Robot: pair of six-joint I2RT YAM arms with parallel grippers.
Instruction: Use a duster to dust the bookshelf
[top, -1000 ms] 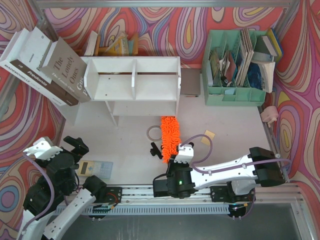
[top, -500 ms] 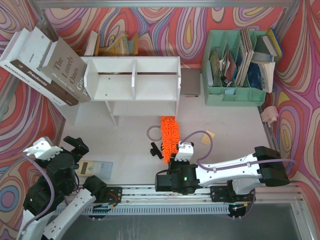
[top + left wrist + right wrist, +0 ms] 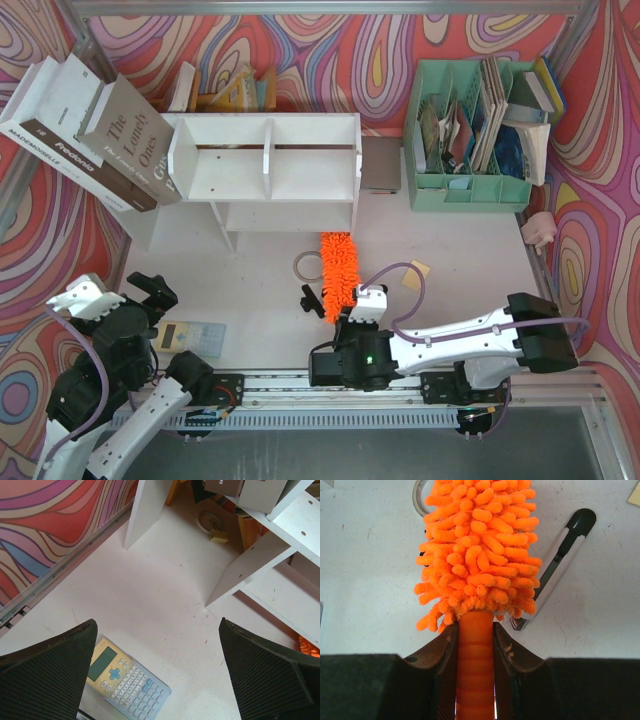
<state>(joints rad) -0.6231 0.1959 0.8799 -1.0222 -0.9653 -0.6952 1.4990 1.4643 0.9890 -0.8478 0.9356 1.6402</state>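
Observation:
The white bookshelf (image 3: 265, 170) stands at the back centre of the table, and its panels (image 3: 270, 555) also show in the left wrist view. In front of it the orange fluffy duster (image 3: 338, 268) lies lengthwise, head toward the shelf. My right gripper (image 3: 348, 318) is shut on the duster's orange handle (image 3: 475, 670), just behind the fluffy head (image 3: 477, 555). My left gripper (image 3: 157, 622) hangs wide open at the near left (image 3: 150, 292), above bare table beside a calculator (image 3: 127, 677), holding nothing.
A mint-green file organizer (image 3: 470, 130) stands at the back right. Large books (image 3: 90, 130) stand on the shelf's left side. A black-and-silver tool (image 3: 560, 555), a ring (image 3: 306, 265) and a yellow note (image 3: 415, 272) lie near the duster. The calculator (image 3: 192, 337) lies at the near left.
The right arm's wrist and elbow have shifted slightly to the right while keeping hold of the handle; the duster stays almost where it was. The left arm has not moved.

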